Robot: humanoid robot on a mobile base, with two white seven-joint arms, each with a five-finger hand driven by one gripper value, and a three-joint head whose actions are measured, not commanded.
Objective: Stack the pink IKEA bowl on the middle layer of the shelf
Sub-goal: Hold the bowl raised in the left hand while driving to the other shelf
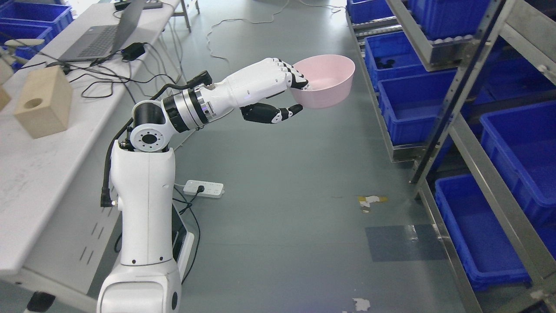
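Head view shows the left hand (278, 89) gripping the round pink plastic bowl (326, 82) by its rim, fingers inside, thumb beneath, held aloft over the floor near the metal shelf rack (469, 143). Carrying is underway; placing and stacking remain.

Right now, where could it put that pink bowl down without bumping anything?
The left hand holds the pink bowl over bare grey floor. The white table is clear in front of the wooden block; behind it, laptop and cables crowd it. The shelf is packed with blue bins.
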